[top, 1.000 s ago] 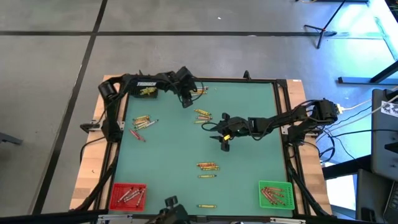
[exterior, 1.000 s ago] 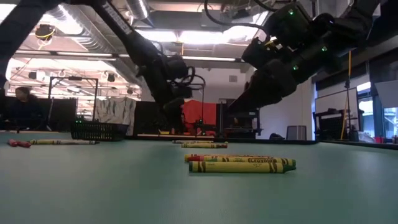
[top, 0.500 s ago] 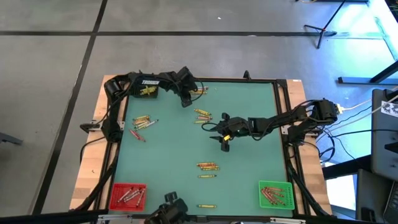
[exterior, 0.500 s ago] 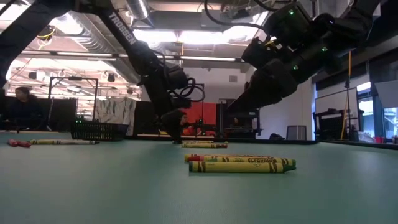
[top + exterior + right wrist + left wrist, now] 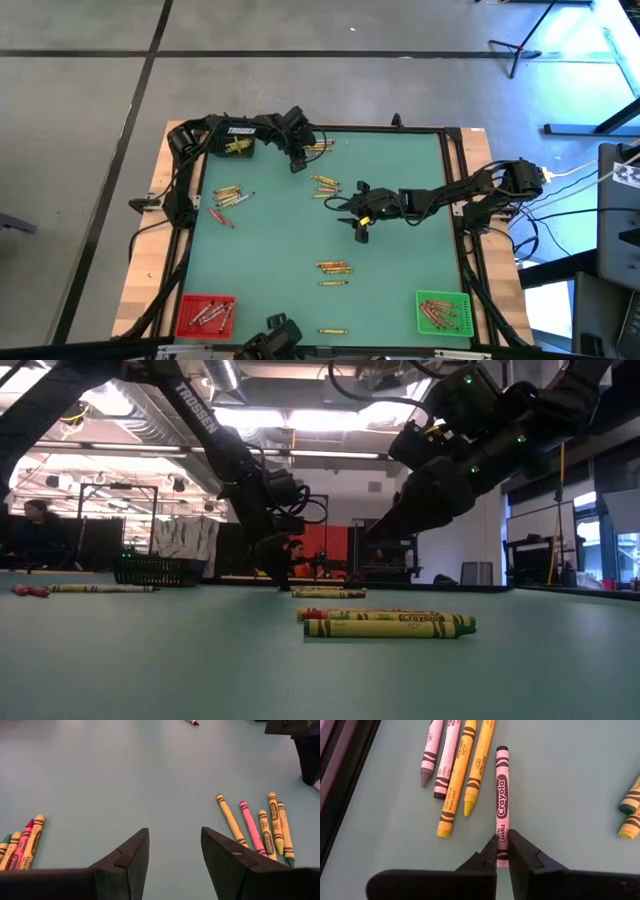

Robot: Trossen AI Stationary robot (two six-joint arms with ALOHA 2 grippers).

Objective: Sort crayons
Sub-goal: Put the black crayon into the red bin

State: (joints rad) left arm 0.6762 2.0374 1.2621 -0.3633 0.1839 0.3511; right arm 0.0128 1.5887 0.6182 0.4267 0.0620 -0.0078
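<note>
left pincer (image 5: 502, 851) pinches the pink crayon (image 5: 502, 805) just beside the yellow crayons (image 5: 462, 780), probably for binning; right pincer (image 5: 175, 857) hovers wide, empty.

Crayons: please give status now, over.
Left gripper jaws shut on pink crayon, at top-middle cluster. Right gripper jaws open, above bare mat mid-table. Yellow crayons lie close beside the pink one.

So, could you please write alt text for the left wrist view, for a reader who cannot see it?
The left gripper has its two dark fingers shut on one end of a pink crayon lying on the green table. Beside it lie two yellow crayons and two pinkish ones; more crayon tips show at the edge.
</note>
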